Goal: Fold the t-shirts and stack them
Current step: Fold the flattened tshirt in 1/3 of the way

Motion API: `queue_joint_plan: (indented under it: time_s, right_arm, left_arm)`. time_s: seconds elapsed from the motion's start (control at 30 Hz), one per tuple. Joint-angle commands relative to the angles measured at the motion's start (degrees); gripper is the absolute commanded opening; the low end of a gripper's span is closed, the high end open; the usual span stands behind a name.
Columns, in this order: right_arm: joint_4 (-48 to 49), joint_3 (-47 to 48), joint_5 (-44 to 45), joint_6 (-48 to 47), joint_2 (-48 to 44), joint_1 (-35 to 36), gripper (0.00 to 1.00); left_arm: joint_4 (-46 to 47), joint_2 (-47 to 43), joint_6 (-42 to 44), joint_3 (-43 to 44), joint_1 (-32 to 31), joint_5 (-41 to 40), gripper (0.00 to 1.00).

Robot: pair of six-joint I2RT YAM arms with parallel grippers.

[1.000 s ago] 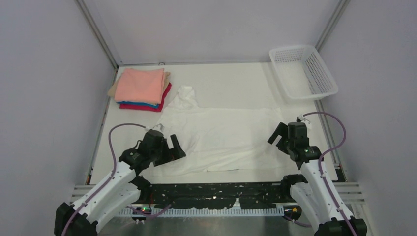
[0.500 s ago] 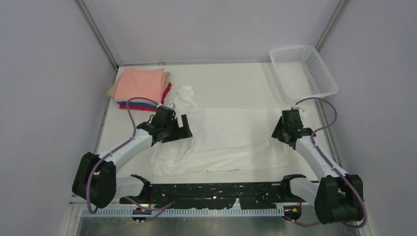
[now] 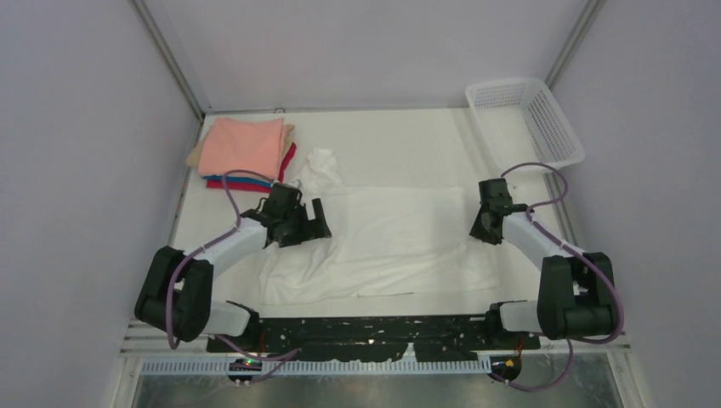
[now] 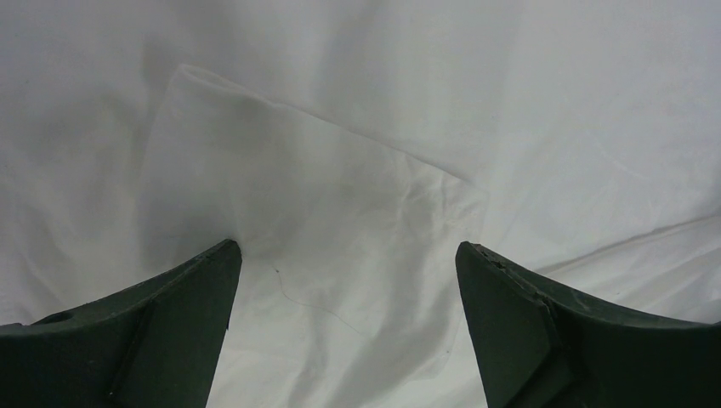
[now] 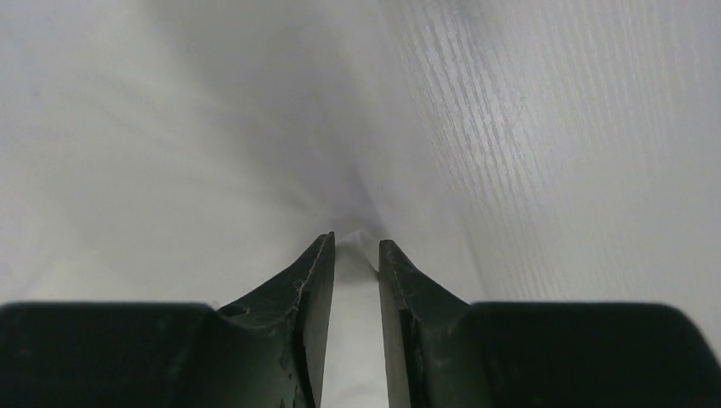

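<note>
A large white t-shirt (image 3: 400,242) lies spread across the middle of the table, one sleeve bunched at its far left (image 3: 321,168). My left gripper (image 3: 310,223) hovers open over its left shoulder; in the left wrist view the jaws (image 4: 349,255) stand wide apart over wrinkled cloth (image 4: 340,161). My right gripper (image 3: 485,229) sits at the shirt's right edge. In the right wrist view its jaws (image 5: 355,242) are nearly together, pinching a fold of white cloth (image 5: 357,289). A stack of folded t-shirts (image 3: 244,149), salmon-pink on top, lies at the back left.
A white mesh basket (image 3: 527,123) stands at the back right corner. Grey walls close in the table on three sides. Bare white tabletop (image 5: 578,153) shows just right of the shirt's edge.
Both arms reached forward onto the shirt. The right gripper went from wide open to closed on the shirt's right edge. The left gripper stayed open and moved to the left shoulder.
</note>
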Motion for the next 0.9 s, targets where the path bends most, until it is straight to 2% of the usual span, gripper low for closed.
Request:
queue_joint_plan:
  time_s: [0.0, 0.13, 0.27, 0.43, 0.6, 0.7, 0.8, 0.87]
  right_arm:
    - [-0.94, 1.35, -0.52, 2.23, -0.03, 0.03, 0.21]
    - [-3.33, 1.52, 2.34, 2.42, -1.47, -0.08, 0.07]
    - [-5.93, 1.23, 3.28, 2.85, -4.88, -0.14, 0.06]
    - [-13.75, 1.04, 7.51, 4.88, -13.77, -0.38, 0.06]
    - [-20.80, 2.85, 8.10, 6.38, -18.10, -0.41, 0.05]
    - [-21.99, 3.11, 9.84, 5.67, -16.31, -0.72, 0.05]
    - [-17.90, 3.42, 10.33, 5.20, -11.74, -1.11, 0.05]
    - [-14.57, 4.66, 11.29, 4.93, -5.49, -1.60, 0.06]
  left_arm:
    - [3.19, 0.54, 0.51, -0.10, 0.64, 1.39, 1.00]
    - [3.47, 0.95, 0.48, -0.09, 0.72, 1.66, 1.00]
    - [3.33, 0.95, 0.57, -0.21, 0.81, 1.36, 0.99]
    - [3.76, 0.87, 0.45, -0.50, 0.82, 1.42, 1.00]
    - [4.36, 1.06, 0.50, -0.92, 0.89, 1.69, 1.00]
    - [4.31, 1.34, 0.54, -0.64, 0.90, 1.66, 1.00]
    - [3.90, 1.07, 0.76, -0.53, 0.90, 1.59, 1.00]
    - [3.78, 0.68, 0.89, -0.74, 0.88, 0.91, 1.00]
